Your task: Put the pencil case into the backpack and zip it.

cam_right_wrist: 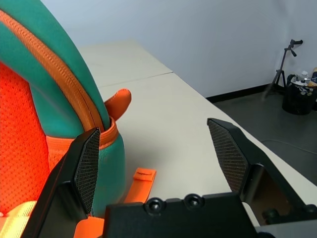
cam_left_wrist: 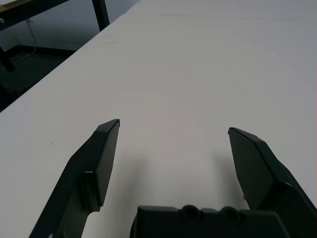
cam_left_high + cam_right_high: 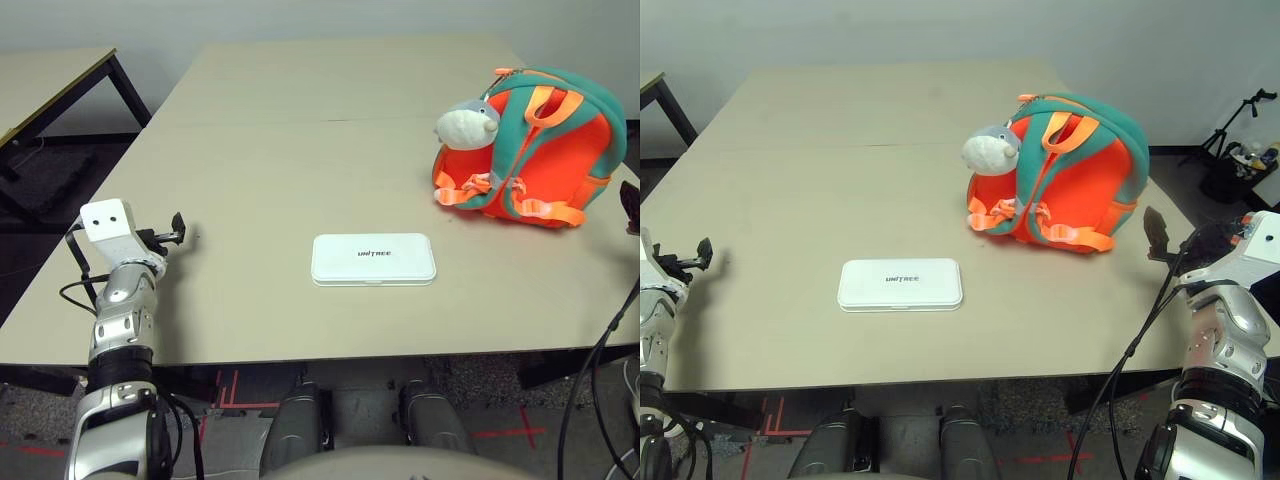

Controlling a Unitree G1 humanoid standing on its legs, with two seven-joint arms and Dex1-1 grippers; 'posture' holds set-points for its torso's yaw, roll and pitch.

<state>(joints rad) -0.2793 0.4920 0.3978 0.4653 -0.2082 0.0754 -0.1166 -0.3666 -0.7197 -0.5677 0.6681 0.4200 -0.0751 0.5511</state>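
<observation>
- Table (image 3: 250, 180) is big and tan, and you have both task things on it.
- Backpack (image 3: 1065, 175) stands far on your right side, straps facing you, dolphin toy (image 3: 990, 148) hanging on it. Push it hard and it may tip over.
- Pencil case (image 3: 373, 259) lies flat in the middle, well apart from the bag. It looks slippery, so a bad pinch may make it slide away.
- Left gripper (image 2: 173, 131) and right gripper (image 1: 153, 134) are both spread wide, holding nothing.
</observation>
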